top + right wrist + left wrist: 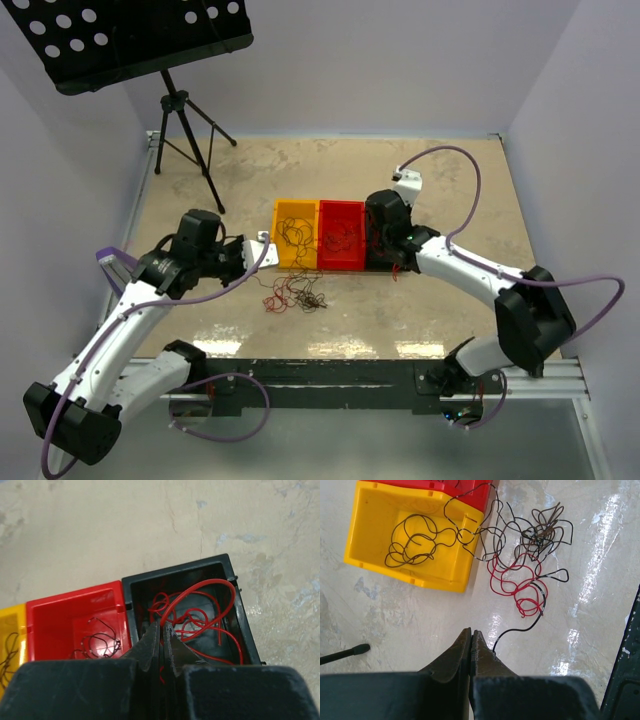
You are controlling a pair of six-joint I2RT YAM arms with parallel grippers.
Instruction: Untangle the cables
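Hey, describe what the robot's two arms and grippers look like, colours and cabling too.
The left arm and right arm have white links and bulky black joints, each trailed by a thin lilac hose. The left gripper and right gripper have dark, wedge-shaped fingers tapering to points. A small white marking shows on the left arm.

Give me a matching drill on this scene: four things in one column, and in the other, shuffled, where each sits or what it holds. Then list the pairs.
Things:
1 yellow bin
2 black bin
3 tangle
4 music stand

Places or contents:
A lies on the table, near the bins
B holds red cables
C stands at the far left corner
D holds a dark cable

Pairs: 1-D, 2-B, 3-A, 4-C
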